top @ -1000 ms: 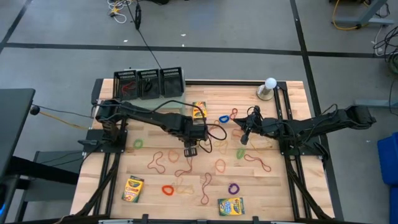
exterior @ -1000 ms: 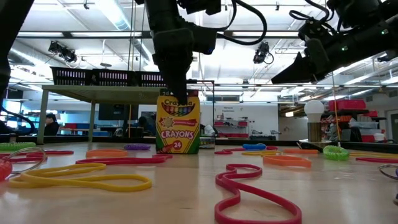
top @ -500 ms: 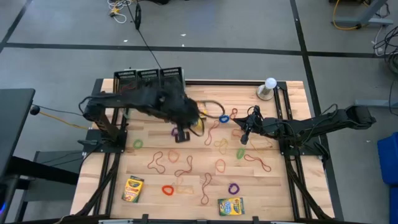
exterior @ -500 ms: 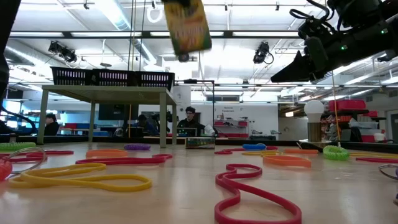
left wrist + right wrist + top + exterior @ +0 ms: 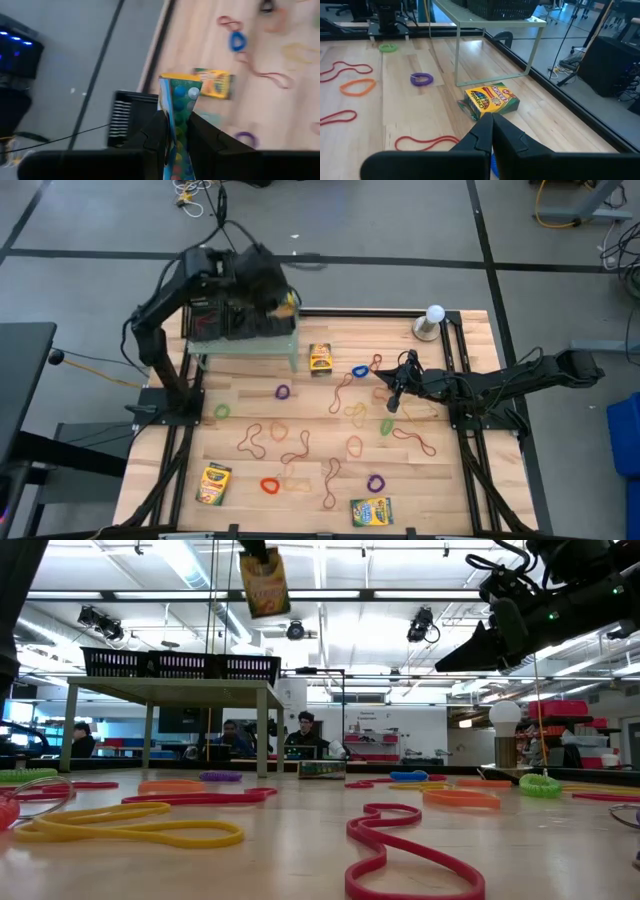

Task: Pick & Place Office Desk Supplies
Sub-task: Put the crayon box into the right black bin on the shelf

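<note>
My left gripper (image 5: pixel 278 295) is high above the far left of the table, shut on a yellow-and-green crayon box (image 5: pixel 265 585). It hangs over the pale green stand (image 5: pixel 250 345), which carries black mesh trays (image 5: pixel 180 664). A second crayon box (image 5: pixel 320 358) lies flat beside the stand. Two more crayon boxes (image 5: pixel 214 483) (image 5: pixel 371 510) lie near the front edge. Coloured rubber bands (image 5: pixel 270 438) are scattered over the wood. My right gripper (image 5: pixel 392 402) waits shut above the table's right middle, holding nothing. My left gripper pinches the crayon box between its two fingers (image 5: pixel 202 135), one on each broad face (image 5: pixel 179 107). It holds the box by its upper end (image 5: pixel 257 558), coming slantwise from above. The box hangs tilted below the fingers, lifted clear, higher than the trays.
A white globe on a grey base (image 5: pixel 433 320) stands at the far right corner. A red rubber band (image 5: pixel 400 840) and a yellow one (image 5: pixel 130 830) lie close to the low camera. The stand's legs (image 5: pixel 457 55) rise from the table near the lying crayon box.
My left gripper has risen from the middle of the table and swung toward the far left edge, over the stand, pointing less steeply downward. The crayon box, which stood upright on the table, has been lifted clear and carried along. The right arm kept still.
</note>
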Robot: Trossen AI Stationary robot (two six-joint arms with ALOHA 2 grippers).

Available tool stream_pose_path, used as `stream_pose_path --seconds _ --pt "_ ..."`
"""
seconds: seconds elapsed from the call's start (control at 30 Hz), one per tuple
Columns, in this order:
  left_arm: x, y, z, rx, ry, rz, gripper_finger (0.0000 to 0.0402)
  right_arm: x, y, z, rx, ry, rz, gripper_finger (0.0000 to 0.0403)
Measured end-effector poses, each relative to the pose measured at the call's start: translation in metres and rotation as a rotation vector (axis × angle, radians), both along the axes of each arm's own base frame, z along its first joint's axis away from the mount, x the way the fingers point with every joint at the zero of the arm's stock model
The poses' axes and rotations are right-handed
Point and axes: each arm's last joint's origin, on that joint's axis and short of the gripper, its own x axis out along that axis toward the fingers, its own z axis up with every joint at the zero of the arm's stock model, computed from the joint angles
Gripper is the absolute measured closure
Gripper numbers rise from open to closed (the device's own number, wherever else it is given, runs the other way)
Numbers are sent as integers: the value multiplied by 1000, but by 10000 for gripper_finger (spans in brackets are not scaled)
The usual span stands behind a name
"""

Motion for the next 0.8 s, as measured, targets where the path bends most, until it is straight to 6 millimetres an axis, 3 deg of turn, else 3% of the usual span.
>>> stream_pose_path --seconds 0.3,0.8 --pt "-10 65 -8 19 55 43 337 0 0 0 2 -4 6 391" --pt "-1 119 -41 -50 191 22 337 0 0 0 -4 0 12 391"
